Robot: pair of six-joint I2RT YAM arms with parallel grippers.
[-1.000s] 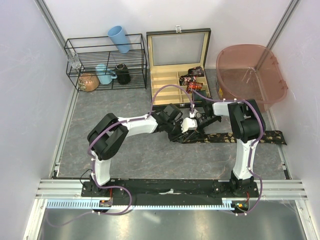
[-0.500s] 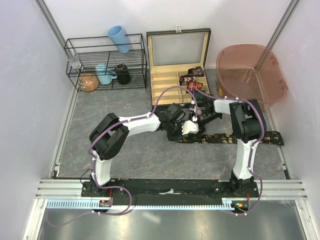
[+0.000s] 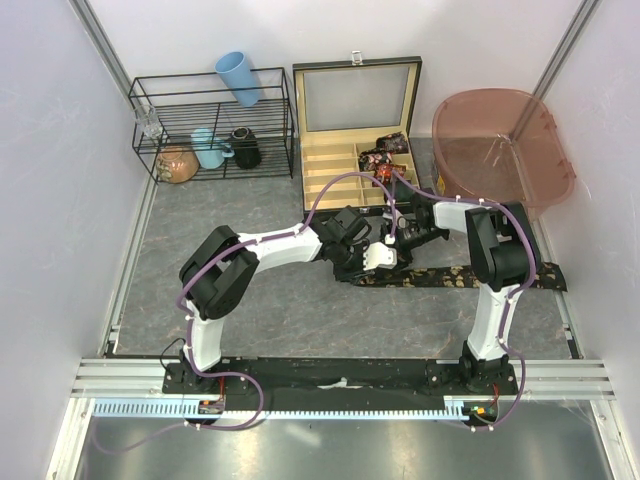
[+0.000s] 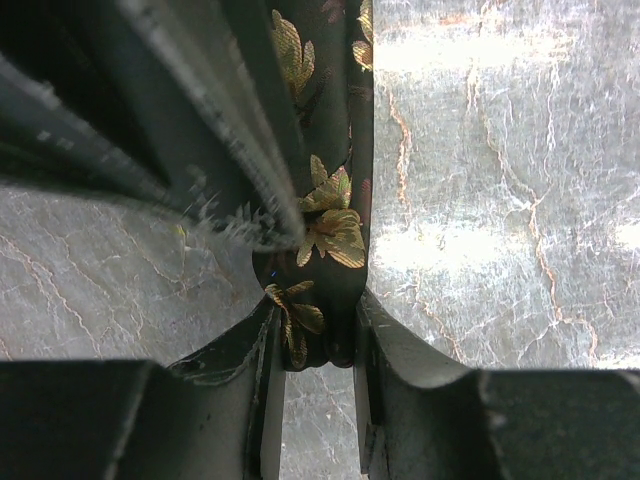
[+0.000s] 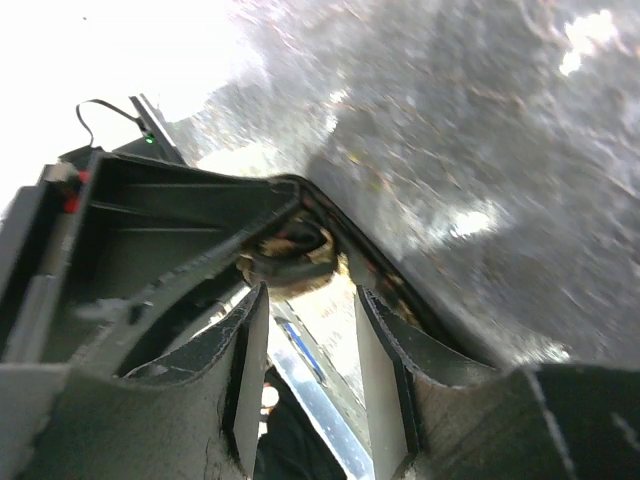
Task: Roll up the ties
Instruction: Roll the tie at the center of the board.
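Observation:
A dark tie (image 3: 470, 276) with tan leaf prints lies as a long flat strip across the floor, right of centre. My left gripper (image 3: 371, 257) is shut on its left end; in the left wrist view (image 4: 312, 322) the folded end of the tie (image 4: 325, 215) is pinched between the jaws. My right gripper (image 3: 396, 240) sits close against the left one. In the right wrist view (image 5: 308, 300) its jaws stand apart, with a small coil of the tie (image 5: 290, 252) just past the tips. Several rolled ties (image 3: 385, 160) sit in the open wooden box (image 3: 335, 175).
A wire rack (image 3: 210, 125) at the back left holds a blue cup (image 3: 238, 77), a teal mug (image 3: 207, 150), a black mug (image 3: 246, 148) and a brown ball. A translucent pink tub (image 3: 500, 150) stands at the back right.
My right gripper has stayed close to the left gripper at the tie's end. The tie's far right end has slid a little to the left.

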